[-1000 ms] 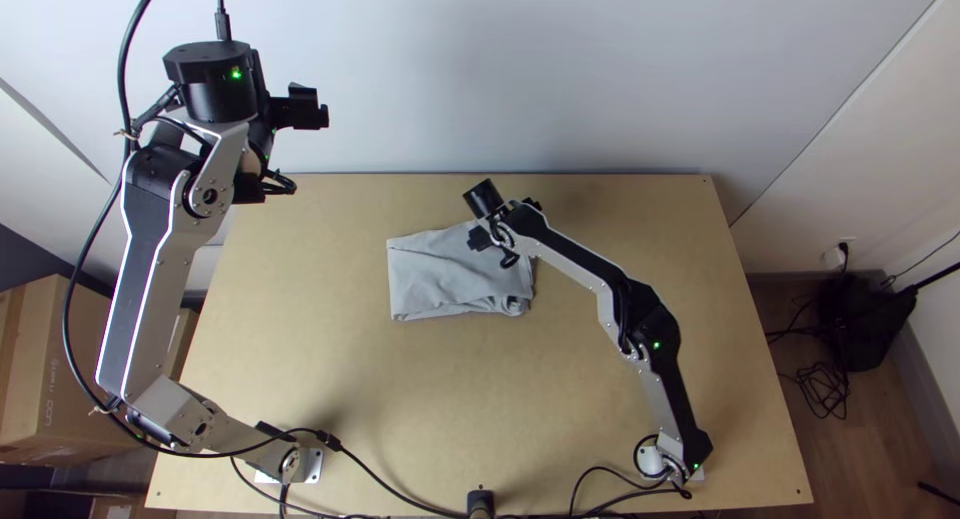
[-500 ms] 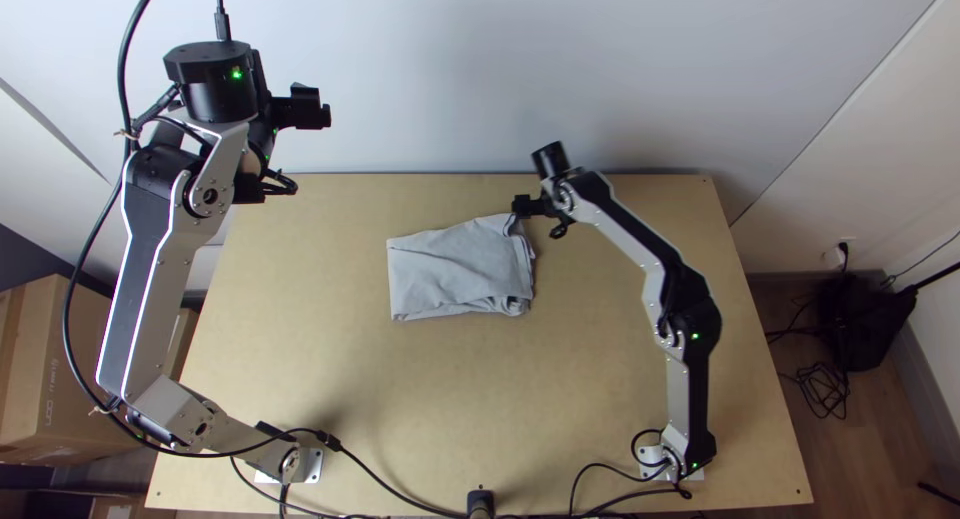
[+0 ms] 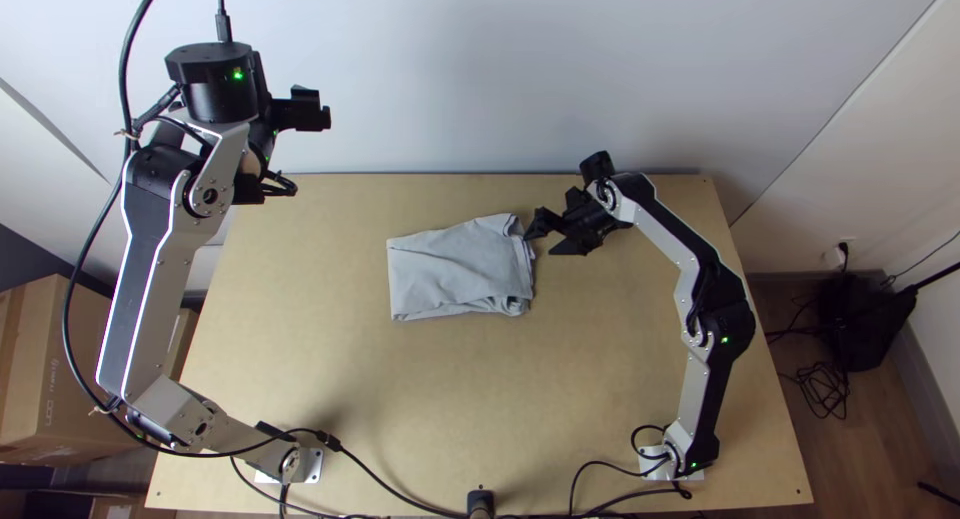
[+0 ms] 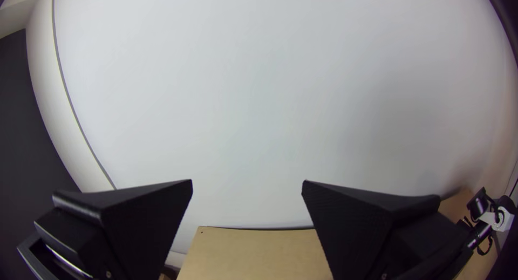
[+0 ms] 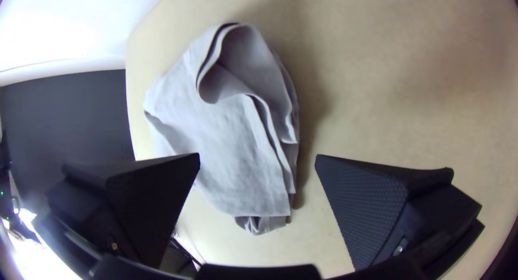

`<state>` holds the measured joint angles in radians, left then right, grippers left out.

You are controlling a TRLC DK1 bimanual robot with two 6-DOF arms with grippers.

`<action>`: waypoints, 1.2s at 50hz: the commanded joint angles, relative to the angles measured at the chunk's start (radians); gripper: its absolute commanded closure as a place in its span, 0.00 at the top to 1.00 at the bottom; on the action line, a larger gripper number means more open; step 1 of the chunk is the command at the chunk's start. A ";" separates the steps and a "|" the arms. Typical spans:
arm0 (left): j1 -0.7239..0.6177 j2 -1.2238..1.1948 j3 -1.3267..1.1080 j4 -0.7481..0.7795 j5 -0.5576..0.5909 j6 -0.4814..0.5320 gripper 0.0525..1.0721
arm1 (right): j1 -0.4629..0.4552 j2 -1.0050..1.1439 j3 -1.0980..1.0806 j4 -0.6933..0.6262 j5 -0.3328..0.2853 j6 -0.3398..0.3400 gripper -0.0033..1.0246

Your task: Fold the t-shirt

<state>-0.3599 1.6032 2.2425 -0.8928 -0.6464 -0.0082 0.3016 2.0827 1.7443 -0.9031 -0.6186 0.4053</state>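
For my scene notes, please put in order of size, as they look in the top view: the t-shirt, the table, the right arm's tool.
Largest to smallest:
Table
Grey t-shirt, folded
Right arm's tool, fingers open

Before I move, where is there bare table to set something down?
The widest bare patch of table lies between the t-shirt and the cables along the near edge. More bare wood shows left of the shirt. It is crowded at the shirt's right edge, by the right hand, and around the right arm's base.
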 commanded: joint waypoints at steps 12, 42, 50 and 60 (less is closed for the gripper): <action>0.004 -0.029 -0.011 -0.009 -0.001 -0.007 0.96 | 0.070 0.105 -0.003 -0.005 -0.024 -0.095 0.96; 0.044 -0.042 -0.007 -0.018 -0.002 0.013 0.96 | 0.177 0.267 0.204 -0.007 -0.020 -0.066 0.02; 0.053 -0.043 -0.007 -0.020 -0.002 0.013 0.96 | 0.067 0.235 0.190 0.007 -0.020 -0.074 0.02; 0.058 -0.043 -0.007 -0.020 -0.001 0.013 0.96 | -0.131 0.172 0.152 0.013 -0.023 -0.109 0.02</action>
<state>-0.3119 1.5955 2.2417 -0.9085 -0.6468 -0.0002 0.2745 2.3196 1.9255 -0.8974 -0.6449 0.3187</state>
